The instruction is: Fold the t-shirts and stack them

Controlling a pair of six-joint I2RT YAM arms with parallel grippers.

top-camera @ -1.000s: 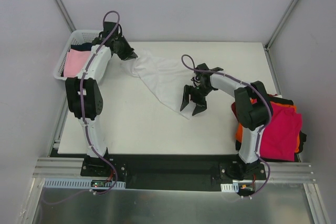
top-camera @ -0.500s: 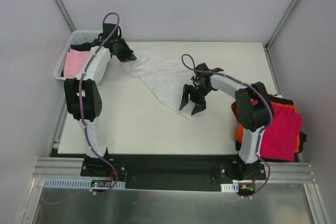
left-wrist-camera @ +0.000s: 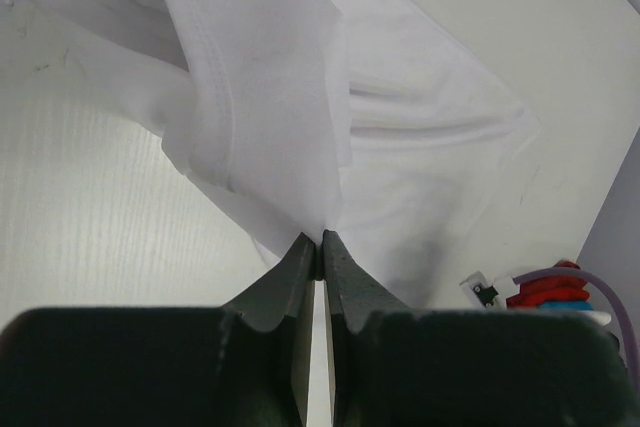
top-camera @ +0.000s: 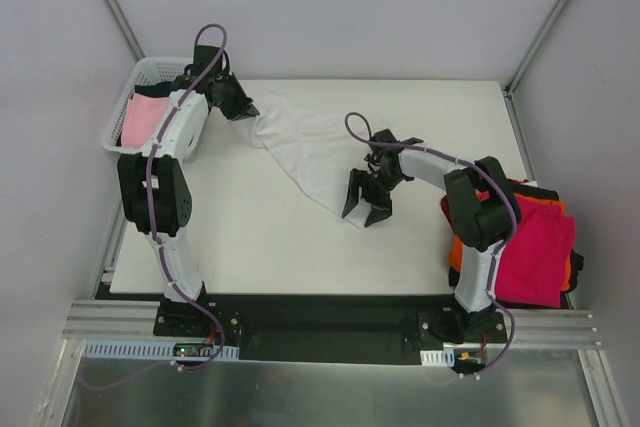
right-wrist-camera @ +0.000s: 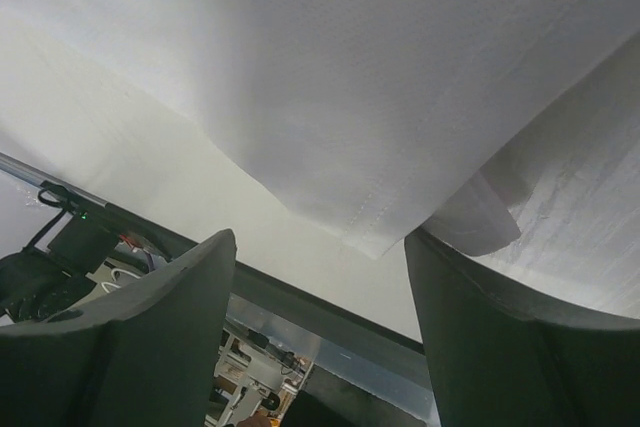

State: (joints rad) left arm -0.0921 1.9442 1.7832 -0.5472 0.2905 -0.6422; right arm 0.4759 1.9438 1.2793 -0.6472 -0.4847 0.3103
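1. Nearest, at the right edge of the flat white table (top-camera: pixel 250 237), a folded pile of magenta-red, orange and black cloth t-shirts (top-camera: pixel 535 247) is seen.
2. A little farther in, the black two-finger right gripper (top-camera: pixel 361 212) is held wide open, and nothing is held in it. It is placed at the near corner of the plain white cloth t-shirt (top-camera: pixel 310 147). In its own wrist view the stitched hem corner is seen between the two fingers. It cannot be told if the cloth is touched.
3. The white t-shirt is laid across the middle of the table in a long slanted shape. It is wrinkled and not yet folded. It is judged to be light, soft and floppy, so it will sag and bunch up if it is lifted at one spot. It cannot be broken. It is best taken by a hem corner, where the cloth is doubled and stitched, and then pulled flat from two ends.
4. Farther back, the black two-finger left gripper (top-camera: pixel 240 102) is pinched tight on the far edge of the white t-shirt. Only a thin fold is held, so it could slip out.
5. Farthest, at the far left corner, a white plastic lattice basket (top-camera: pixel 113 122) is seen, with a pale pink cloth t-shirt (top-camera: pixel 143 119) inside.
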